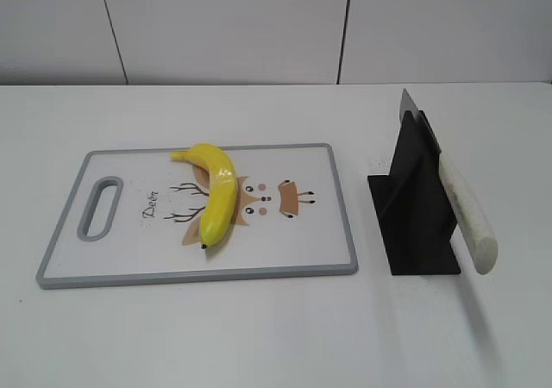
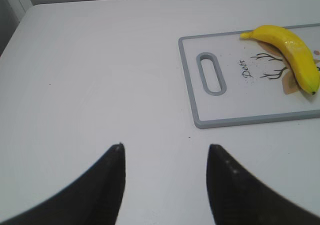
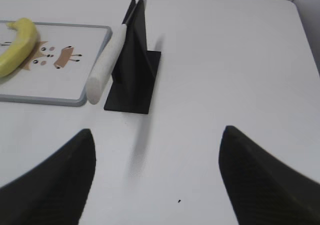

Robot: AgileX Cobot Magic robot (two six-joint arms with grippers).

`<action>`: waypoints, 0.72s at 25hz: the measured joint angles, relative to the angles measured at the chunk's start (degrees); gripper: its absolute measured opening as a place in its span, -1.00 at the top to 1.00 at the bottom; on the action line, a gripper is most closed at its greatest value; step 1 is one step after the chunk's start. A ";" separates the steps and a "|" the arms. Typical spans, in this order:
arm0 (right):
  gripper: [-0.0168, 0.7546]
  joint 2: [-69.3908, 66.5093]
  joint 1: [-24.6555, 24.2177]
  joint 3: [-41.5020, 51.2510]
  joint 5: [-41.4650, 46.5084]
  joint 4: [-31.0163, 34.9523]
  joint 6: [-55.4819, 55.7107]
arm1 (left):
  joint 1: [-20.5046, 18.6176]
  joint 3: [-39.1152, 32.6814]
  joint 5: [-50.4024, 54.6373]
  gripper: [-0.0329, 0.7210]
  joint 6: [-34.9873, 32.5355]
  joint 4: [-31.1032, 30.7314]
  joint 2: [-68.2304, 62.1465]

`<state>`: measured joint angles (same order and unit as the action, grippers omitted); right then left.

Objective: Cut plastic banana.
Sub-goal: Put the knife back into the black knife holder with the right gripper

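The plastic banana (image 1: 217, 194) is glossy yellow, whole, with a black tip toward me. It lies on a white cutting board (image 1: 86, 267) with a grey rim and deer drawing. It also shows in the left wrist view (image 2: 292, 52) and the right wrist view (image 3: 17, 45). A knife with a white handle (image 1: 468, 215) rests slanted in a black stand (image 1: 414, 224), also in the right wrist view (image 3: 107, 65). My left gripper (image 2: 165, 150) is open and empty over bare table, left of the board. My right gripper (image 3: 157, 135) is open and empty, in front of the stand. Neither gripper shows in the exterior view.
The board's handle slot (image 1: 101, 207) is at its left end. The white table (image 1: 259, 328) ends at a white panelled wall (image 1: 259, 26) behind. The knife handle juts out toward the front right of the stand.
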<state>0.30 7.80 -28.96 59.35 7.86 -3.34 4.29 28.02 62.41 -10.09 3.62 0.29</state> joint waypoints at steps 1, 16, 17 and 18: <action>-0.58 0.00 -1.46 0.00 0.00 0.00 0.00 | 0.00 0.00 0.00 -0.38 0.00 0.00 0.00; -0.58 0.00 -5.94 0.00 0.00 0.00 0.07 | 0.00 0.00 0.00 -0.38 0.00 -0.02 0.00; -0.58 0.00 -5.94 0.00 0.00 0.00 0.07 | 0.00 0.00 0.00 -0.38 0.00 -0.02 0.00; -0.58 0.00 -5.94 0.00 0.00 0.00 0.07 | 0.00 0.00 0.00 -0.38 0.00 -0.02 0.00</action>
<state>0.30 1.86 -28.96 59.35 7.86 -3.27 4.29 28.02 62.41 -10.09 3.60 0.29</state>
